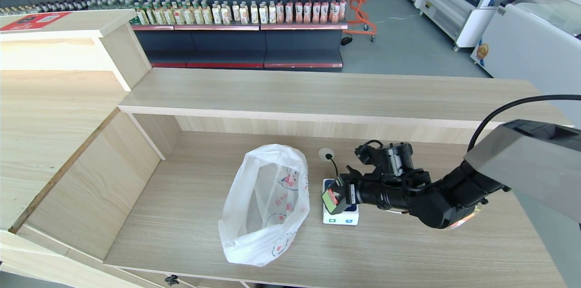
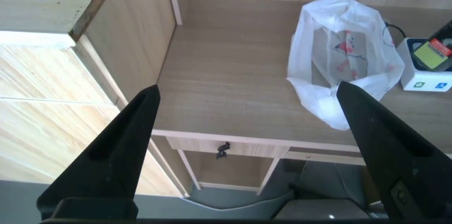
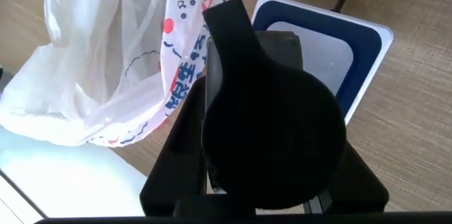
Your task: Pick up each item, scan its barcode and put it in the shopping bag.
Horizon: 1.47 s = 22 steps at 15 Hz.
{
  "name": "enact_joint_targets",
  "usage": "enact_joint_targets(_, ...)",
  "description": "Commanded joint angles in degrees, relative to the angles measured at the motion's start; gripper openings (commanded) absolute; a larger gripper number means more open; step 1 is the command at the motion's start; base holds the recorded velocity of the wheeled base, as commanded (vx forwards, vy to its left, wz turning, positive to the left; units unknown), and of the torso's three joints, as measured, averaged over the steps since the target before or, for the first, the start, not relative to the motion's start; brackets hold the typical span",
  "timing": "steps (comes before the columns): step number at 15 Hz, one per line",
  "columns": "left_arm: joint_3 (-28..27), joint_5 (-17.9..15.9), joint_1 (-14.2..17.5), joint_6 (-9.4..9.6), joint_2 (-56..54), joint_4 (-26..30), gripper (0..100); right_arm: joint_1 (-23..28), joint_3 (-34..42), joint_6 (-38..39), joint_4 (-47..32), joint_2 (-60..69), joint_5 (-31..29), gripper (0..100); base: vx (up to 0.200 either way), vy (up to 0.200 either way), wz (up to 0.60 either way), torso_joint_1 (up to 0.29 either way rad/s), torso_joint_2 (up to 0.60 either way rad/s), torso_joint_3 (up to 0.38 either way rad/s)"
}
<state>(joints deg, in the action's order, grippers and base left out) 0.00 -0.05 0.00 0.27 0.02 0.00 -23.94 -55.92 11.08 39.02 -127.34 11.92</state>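
Note:
A white plastic shopping bag point(image 1: 265, 206) printed with red figures lies on the lower wooden counter point(image 1: 190, 215), its mouth open. Just right of it sits a white and blue barcode scanner point(image 1: 341, 220). My right gripper point(image 1: 333, 198) is shut on a small green and red packet point(image 1: 330, 200), holding it just above the scanner, close to the bag's right side. The right wrist view has the bag point(image 3: 106, 61) and scanner point(image 3: 357, 44) right below. My left gripper point(image 2: 247, 91) hangs open and empty off the counter's front left, with the bag point(image 2: 346, 47), scanner point(image 2: 424, 77) and packet point(image 2: 429, 54) far off.
A raised counter ledge point(image 1: 317, 97) runs behind the work surface, and a wooden side wall point(image 1: 95, 188) closes the left. A cable port point(image 1: 326, 154) with a black lead sits behind the scanner. A drawer handle point(image 2: 222, 151) is under the front edge. Bottle shelves point(image 1: 254, 13) stand beyond.

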Motion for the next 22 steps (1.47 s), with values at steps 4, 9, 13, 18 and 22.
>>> enact_joint_targets(4, 0.00, 0.05, 0.00, 0.00, -0.02, 0.00, 100, 0.04, -0.16, 1.14, 0.53, 3.94, -1.38, 0, 0.000, 0.000, 0.00, 0.000, 0.00, 0.000)
enact_joint_targets(9, 0.00, 0.05, 0.00, 0.00, -0.02, 0.00, 100, 0.83, 1.87, 3.51, 0.44, 13.79, -1.02, 0, 0.000, 0.000, 0.00, 0.000, 0.00, 0.000)
enact_joint_targets(13, 0.00, 0.05, 0.00, 0.00, -0.02, 0.00, 100, 1.79, 8.11, 3.42, 0.53, 18.97, 1.09, 0, 0.000, 0.000, 0.00, 0.000, 0.00, 0.000)
enact_joint_targets(18, 0.00, -0.04, 0.00, 0.08, -0.02, 0.00, 100, 1.44, 8.90, 3.16, 0.27, 22.67, 1.17, 0, 0.000, 0.000, 0.00, 0.000, 0.00, 0.000)
enact_joint_targets(22, 0.00, -0.04, 0.00, 0.17, -0.02, 0.00, 100, 0.91, 9.51, 3.16, 0.09, 23.90, 1.26, 0, -0.100, 0.000, 0.00, 0.000, 0.00, 0.002)
